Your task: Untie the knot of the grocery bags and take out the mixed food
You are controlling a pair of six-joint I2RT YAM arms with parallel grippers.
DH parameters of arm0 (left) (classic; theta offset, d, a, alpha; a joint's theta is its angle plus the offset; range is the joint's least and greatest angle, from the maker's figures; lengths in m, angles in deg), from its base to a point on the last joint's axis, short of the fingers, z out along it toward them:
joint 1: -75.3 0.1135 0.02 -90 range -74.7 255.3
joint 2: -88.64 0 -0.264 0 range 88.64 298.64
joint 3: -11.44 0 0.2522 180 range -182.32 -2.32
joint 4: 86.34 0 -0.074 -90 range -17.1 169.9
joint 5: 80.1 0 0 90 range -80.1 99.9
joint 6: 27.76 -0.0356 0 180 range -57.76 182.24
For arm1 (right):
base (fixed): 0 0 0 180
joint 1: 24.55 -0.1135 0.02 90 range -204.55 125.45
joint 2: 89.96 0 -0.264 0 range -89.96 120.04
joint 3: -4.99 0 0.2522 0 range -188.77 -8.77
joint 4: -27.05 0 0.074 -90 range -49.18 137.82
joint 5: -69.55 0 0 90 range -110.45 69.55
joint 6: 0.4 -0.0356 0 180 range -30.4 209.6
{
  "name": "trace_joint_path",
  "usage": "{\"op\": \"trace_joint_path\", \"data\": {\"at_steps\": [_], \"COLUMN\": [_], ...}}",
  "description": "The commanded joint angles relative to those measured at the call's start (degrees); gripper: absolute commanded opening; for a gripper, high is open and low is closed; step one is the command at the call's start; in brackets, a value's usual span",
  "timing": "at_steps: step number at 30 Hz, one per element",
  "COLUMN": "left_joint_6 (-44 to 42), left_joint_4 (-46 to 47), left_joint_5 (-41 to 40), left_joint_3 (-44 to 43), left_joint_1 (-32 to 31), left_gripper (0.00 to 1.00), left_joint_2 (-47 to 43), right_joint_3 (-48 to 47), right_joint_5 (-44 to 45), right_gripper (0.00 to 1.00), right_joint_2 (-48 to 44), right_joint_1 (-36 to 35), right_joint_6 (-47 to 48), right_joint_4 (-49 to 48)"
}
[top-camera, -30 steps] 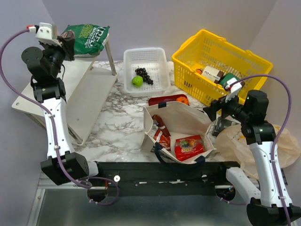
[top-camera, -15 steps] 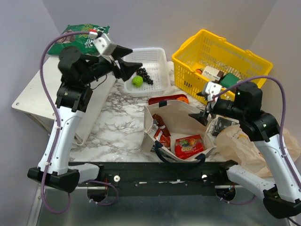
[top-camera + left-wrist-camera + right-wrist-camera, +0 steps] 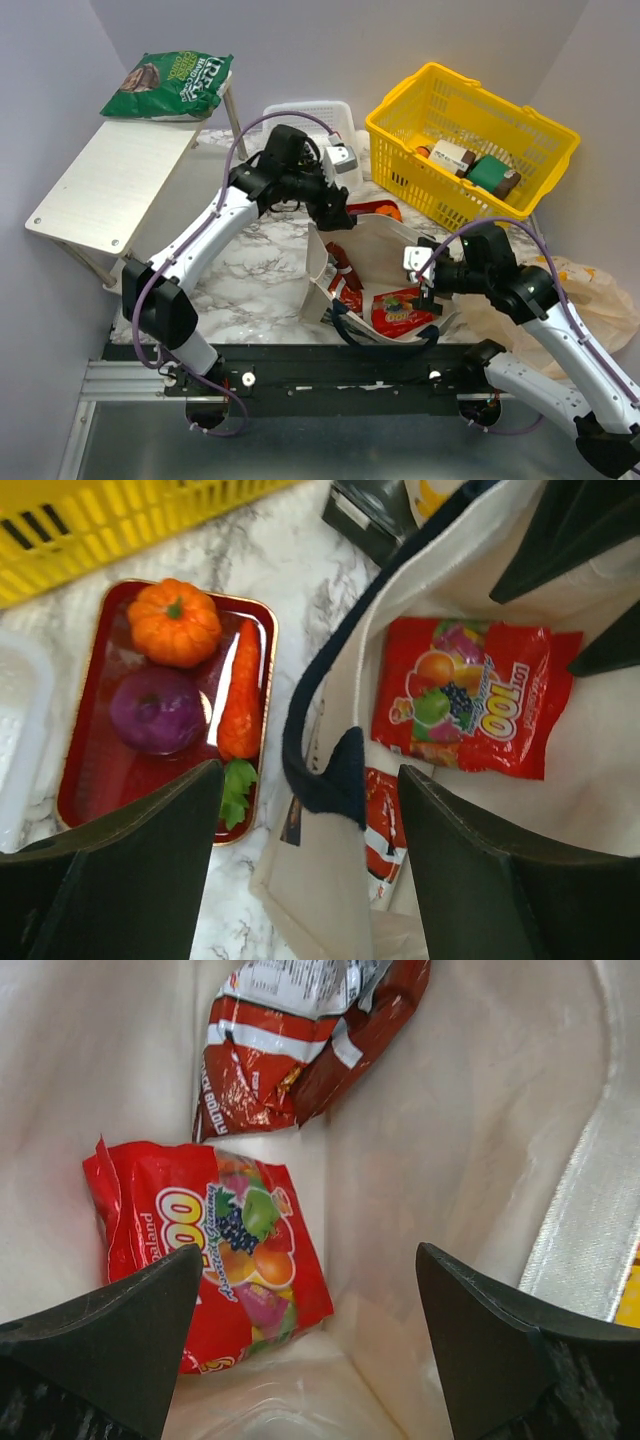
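Now the marble worktop point(image 3: 250, 260) carries the beige canvas tote point(image 3: 395, 252) in its middle, mouth open upward. The thin plastic bag point(image 3: 590, 290) lies at 4 o'clock from the tote, slack on the worktop; its knot I cannot make out.

At 12 o'clock from the tote a red tray point(image 3: 85, 790) holds the small pumpkin, the purple onion point(image 3: 158, 710) and the carrot point(image 3: 240, 705). Two things remain inside the tote: a fruit-candy packet point(image 3: 215, 1260) flat on the bottom and a second red packet point(image 3: 300, 1040) against the wall.

The left fingers point(image 3: 150, 860) are spread wide and empty above the tote's far rim and navy handle point(image 3: 325, 770). The right fingers point(image 3: 110, 1330) are also wide apart and empty, pointing down into the tote over the fruit-candy packet.

So the step seems to be emptying the tote. Next, I think, the right fingers must descend around the flat packet and close on it, while the left could hold the rim.
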Motion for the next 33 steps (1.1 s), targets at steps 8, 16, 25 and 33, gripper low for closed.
{"op": "trace_joint_path", "data": {"at_steps": [8,16,25,33], "left_joint_6": [-13.99,-14.25,-2.56,-9.58], "left_joint_4": [-13.18,-23.92,-7.89,9.46], "left_joint_5": [-14.24,-9.69,3.47,-3.25], "left_joint_3": [-3.65,-18.14,-14.51,14.50], "left_joint_1": [-8.65,-8.65,-8.57,-10.85], "left_gripper": [0.63,0.00,0.00,0.00], "left_joint_2": [7.22,15.14,1.38,-16.92], "right_joint_3": [2.83,0.55,4.75,8.45], "right_joint_5": [1.95,-1.22,7.56,10.13], "right_gripper": [1.00,0.98,0.88,0.89], "right_joint_2": [-2.68,1.28,-5.11,-12.52], "right_joint_1": [0.02,0.11,-1.91,-1.91], "right_joint_6": [-3.11,-6.91,9.69,10.41], "right_joint_4": [2.17,-1.35,11.73,8.67]}}
